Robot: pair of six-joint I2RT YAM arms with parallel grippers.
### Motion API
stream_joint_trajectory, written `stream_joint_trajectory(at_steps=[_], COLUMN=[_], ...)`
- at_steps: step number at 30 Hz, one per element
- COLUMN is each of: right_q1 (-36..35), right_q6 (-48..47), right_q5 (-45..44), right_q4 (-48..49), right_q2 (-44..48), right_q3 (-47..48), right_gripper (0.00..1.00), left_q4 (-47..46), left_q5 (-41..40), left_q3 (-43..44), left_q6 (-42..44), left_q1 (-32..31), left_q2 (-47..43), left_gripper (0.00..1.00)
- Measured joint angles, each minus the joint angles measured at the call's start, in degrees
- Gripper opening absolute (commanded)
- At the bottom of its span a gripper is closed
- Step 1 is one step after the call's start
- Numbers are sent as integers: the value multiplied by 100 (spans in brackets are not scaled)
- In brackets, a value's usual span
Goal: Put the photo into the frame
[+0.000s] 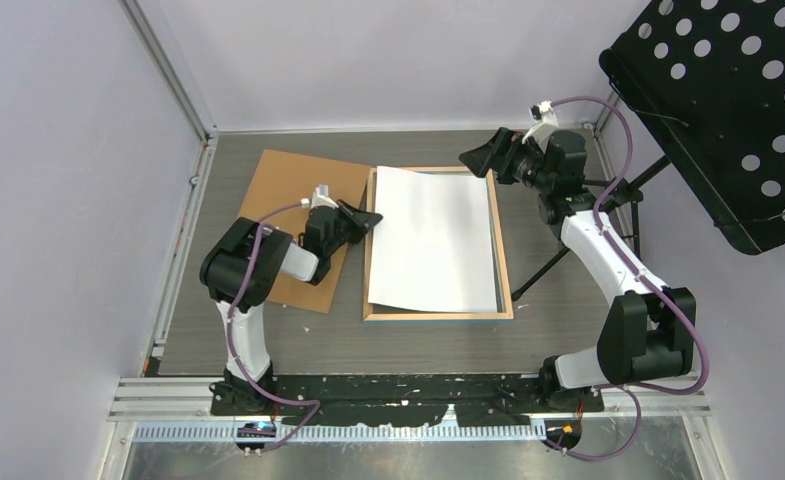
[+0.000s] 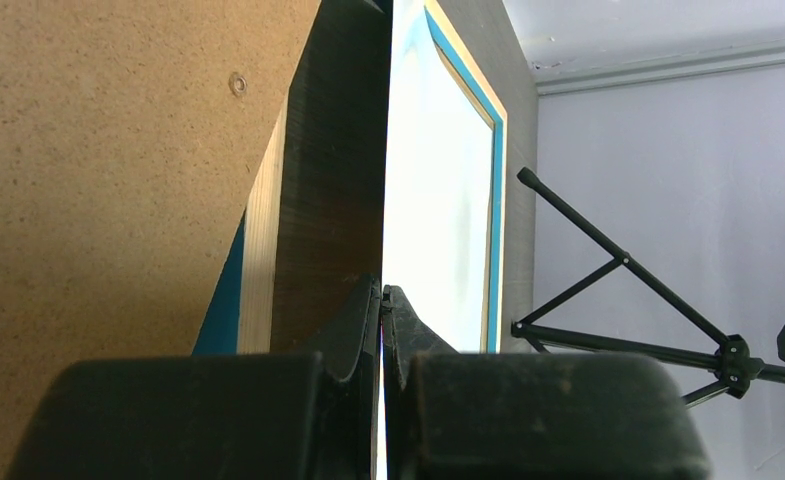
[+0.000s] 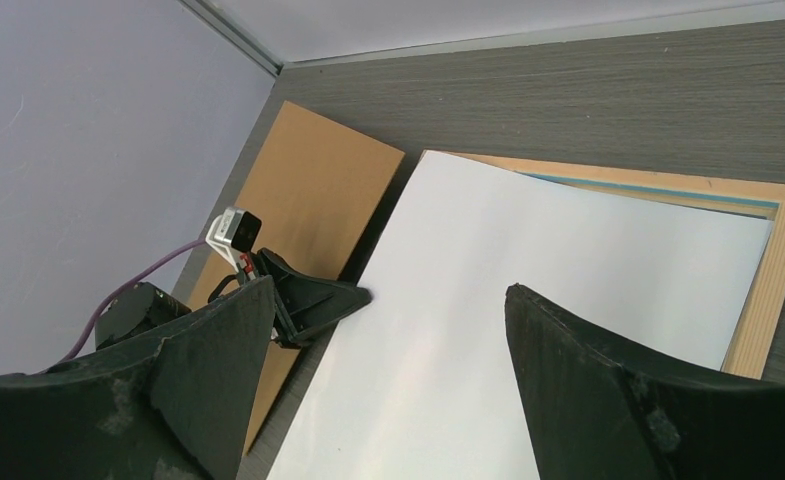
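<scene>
The frame (image 1: pixel 506 270) is laid flat in the middle of the table (image 1: pixel 428 340), its light wood back turned up. A thin blue strip is seen inside its far rail from the right wrist view. The photo (image 1: pixel 433 240) is laid in it with the plain white side up, slightly skewed, so that its near left corner is carried over the left rail. The photo's left edge is pinched by the left gripper (image 1: pixel 371 217), whose fingers are pressed together on the sheet. The right gripper (image 1: pixel 480 158) is held spread wide at the frame's far right corner, with nothing between its fingers. A brown backing board (image 1: pixel 288 190) is laid to the left of the frame, partly under the left arm.
</scene>
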State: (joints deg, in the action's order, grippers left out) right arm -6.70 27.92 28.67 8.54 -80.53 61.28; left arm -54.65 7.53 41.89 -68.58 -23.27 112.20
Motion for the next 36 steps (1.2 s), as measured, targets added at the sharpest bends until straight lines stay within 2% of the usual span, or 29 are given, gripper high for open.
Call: stream_joint_trajectory(at_steps=[20,30,36], right_q1=[-81,-592,-782], right_q6=[-308,-1521,-2396], right_q5=[-136,-592,-946], right_q4=[-57,-518,-1108], right_q2=[-83,-238,-649], right_q3=[-13,-79,-120], right_gripper=[91,85,82], left_q4=[-348,-345,-343], left_q5=[2,24,63], left_q3=[-101,-238,-236], left_q6=[-44,-39,-31], left_q1=[-2,-33,-98], left_q2=[142,142,142], left_gripper=[0,0,0])
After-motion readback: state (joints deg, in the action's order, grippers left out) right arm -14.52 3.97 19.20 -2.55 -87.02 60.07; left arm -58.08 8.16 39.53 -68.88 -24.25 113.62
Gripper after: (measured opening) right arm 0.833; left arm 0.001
